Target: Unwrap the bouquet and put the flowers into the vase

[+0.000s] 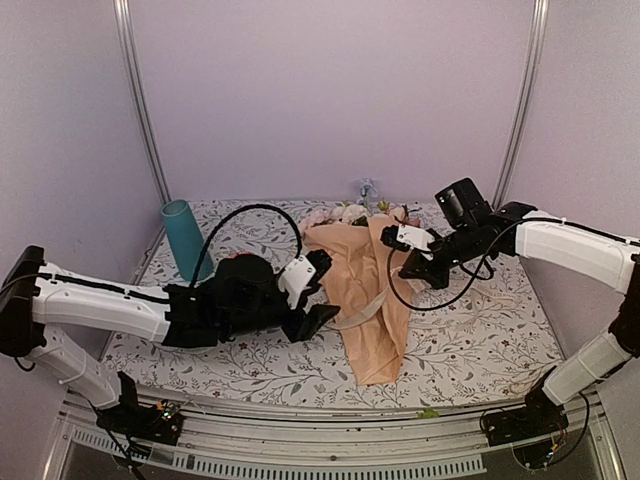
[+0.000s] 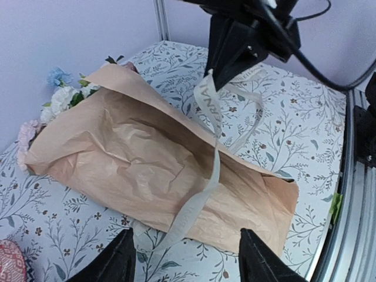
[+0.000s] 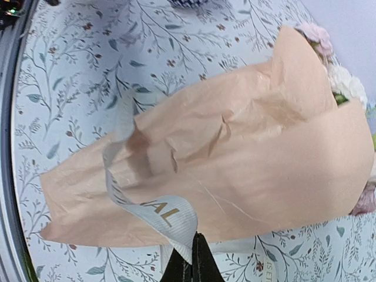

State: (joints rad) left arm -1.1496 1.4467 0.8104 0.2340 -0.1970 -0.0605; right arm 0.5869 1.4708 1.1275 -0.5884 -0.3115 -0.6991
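The bouquet [image 1: 368, 300] lies on the table in peach paper, its narrow end toward the arms. Pink, cream and blue flowers [image 1: 343, 213] poke out of its far end, also showing in the left wrist view [image 2: 61, 98]. A pale ribbon [image 3: 167, 216] with gold lettering loops over the wrap [image 3: 252, 164]. My right gripper [image 3: 194, 254] is shut on that ribbon and holds it lifted above the paper [image 2: 141, 158]. My left gripper [image 1: 325, 292] stands open beside the bouquet's left side, nothing between its fingers [image 2: 117, 261]. The teal vase [image 1: 182, 240] stands upright at the back left.
A red patterned dish [image 2: 8, 262] sits just left of my left gripper. A loose green leaf [image 1: 428, 412] lies by the table's front rail [image 1: 330, 440]. Walls and metal posts [image 1: 140, 100] close in the back and sides.
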